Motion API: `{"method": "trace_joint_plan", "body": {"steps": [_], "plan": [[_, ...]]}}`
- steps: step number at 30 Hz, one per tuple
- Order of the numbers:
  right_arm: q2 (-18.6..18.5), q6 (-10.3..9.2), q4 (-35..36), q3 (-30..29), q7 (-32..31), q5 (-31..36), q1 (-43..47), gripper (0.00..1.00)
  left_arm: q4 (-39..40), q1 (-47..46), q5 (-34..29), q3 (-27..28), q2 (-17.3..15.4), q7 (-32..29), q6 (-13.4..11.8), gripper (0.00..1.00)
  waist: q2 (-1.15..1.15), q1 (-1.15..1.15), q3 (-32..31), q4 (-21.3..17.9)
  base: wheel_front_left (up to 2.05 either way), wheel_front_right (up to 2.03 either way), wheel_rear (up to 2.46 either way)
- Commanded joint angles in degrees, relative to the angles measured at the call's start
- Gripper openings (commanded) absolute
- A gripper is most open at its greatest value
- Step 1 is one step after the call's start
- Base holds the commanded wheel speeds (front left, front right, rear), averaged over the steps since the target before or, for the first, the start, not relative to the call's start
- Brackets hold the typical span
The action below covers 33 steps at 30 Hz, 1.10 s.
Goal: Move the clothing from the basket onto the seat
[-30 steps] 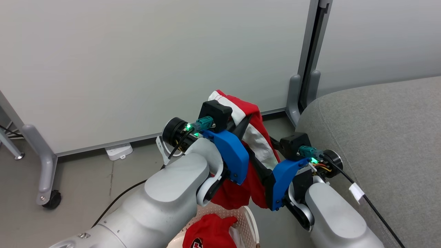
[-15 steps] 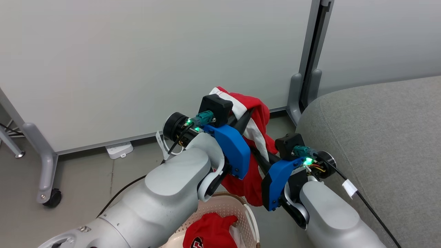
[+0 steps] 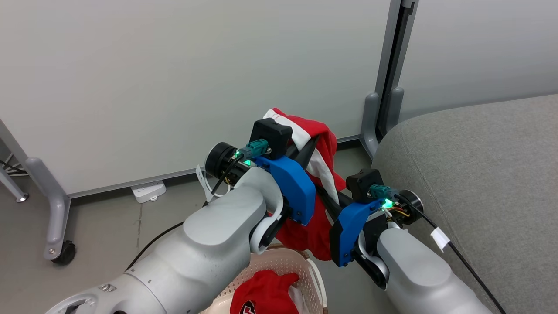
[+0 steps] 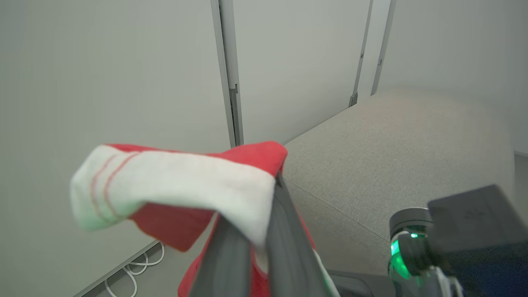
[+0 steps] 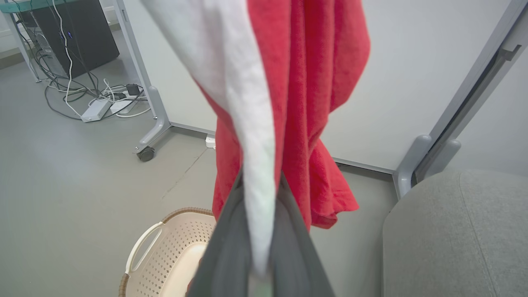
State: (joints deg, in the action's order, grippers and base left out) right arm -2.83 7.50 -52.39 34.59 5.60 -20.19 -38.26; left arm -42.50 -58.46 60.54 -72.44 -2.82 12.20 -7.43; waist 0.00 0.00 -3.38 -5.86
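A red jersey with white panels (image 3: 324, 131) hangs in the air above the basket (image 3: 311, 274), stretched between both grippers. My left gripper (image 3: 317, 140) is shut on its upper edge; the left wrist view shows the fingers pinching the white panel (image 4: 177, 181). Lower and to the right, my right gripper (image 3: 326, 192) is shut on the same jersey (image 5: 313, 82), with the white strip running between its fingers (image 5: 231, 231). A second red jersey (image 3: 261, 290) lies in the cream basket (image 5: 181, 235). The grey seat (image 3: 471, 174) stands just right of the right arm.
Pale partition panels (image 3: 174, 78) stand behind, with a grey post (image 3: 383, 104) between them and a castor foot (image 3: 59, 253) at the left. A white power strip (image 3: 148, 191) and a black cable lie on the floor. Cables and a dark cabinet (image 5: 78, 33) sit further left.
My right gripper has closed on the hanging jersey. Both arms have barely moved.
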Motion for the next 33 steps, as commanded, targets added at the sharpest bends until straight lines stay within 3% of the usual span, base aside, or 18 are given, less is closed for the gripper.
{"method": "trace_joint_plan", "body": {"steps": [1,9,10,12,19,26,33], "plan": [[-0.1,-0.02,-0.27,0.26,0.4,-0.54,-0.75,0.0,-0.12,-0.83,0.09,-0.03,-0.14,0.29,-0.17,0.0,0.0,0.0,-0.01,0.03,0.0,0.0,0.0],[-0.1,-0.02,-1.64,1.44,1.4,-1.6,-1.61,0.0,-0.4,-0.91,0.68,-0.57,-0.14,0.24,-0.04,0.0,0.0,0.0,0.11,0.09,0.0,0.0,0.0],[-0.1,-0.02,-1.82,1.48,1.52,-1.69,-1.74,0.0,-0.4,-0.83,0.92,-0.58,-0.14,0.36,-0.12,0.09,0.0,0.0,0.17,0.11,0.0,0.0,0.0],[-0.1,-0.02,-2.11,1.31,2.18,-1.87,-1.93,0.0,-0.23,-0.47,1.32,-0.42,-0.14,1.04,-0.12,0.98,0.0,0.0,0.33,0.11,0.0,0.0,0.0],[-0.1,-0.02,-2.72,0.28,5.03,-0.98,-2.85,0.0,-0.95,5.07,0.3,2.05,-0.43,3.02,2.63,1.0,0.0,0.0,0.76,0.1,0.0,0.0,0.0],[-0.08,-0.02,-3.12,-2.25,6.85,0.52,-3.43,0.0,9.41,16.76,-13.29,14.45,-4.81,3.02,2.12,1.0,0.0,0.0,1.33,0.11,0.0,0.0,0.0],[-0.09,-0.02,-2.41,-4.79,7.69,2.44,-3.28,0.0,19.31,31.47,-25.77,25.67,-7.86,3.02,3.95,1.0,0.0,0.0,1.64,0.01,0.0,0.0,0.0]]}}
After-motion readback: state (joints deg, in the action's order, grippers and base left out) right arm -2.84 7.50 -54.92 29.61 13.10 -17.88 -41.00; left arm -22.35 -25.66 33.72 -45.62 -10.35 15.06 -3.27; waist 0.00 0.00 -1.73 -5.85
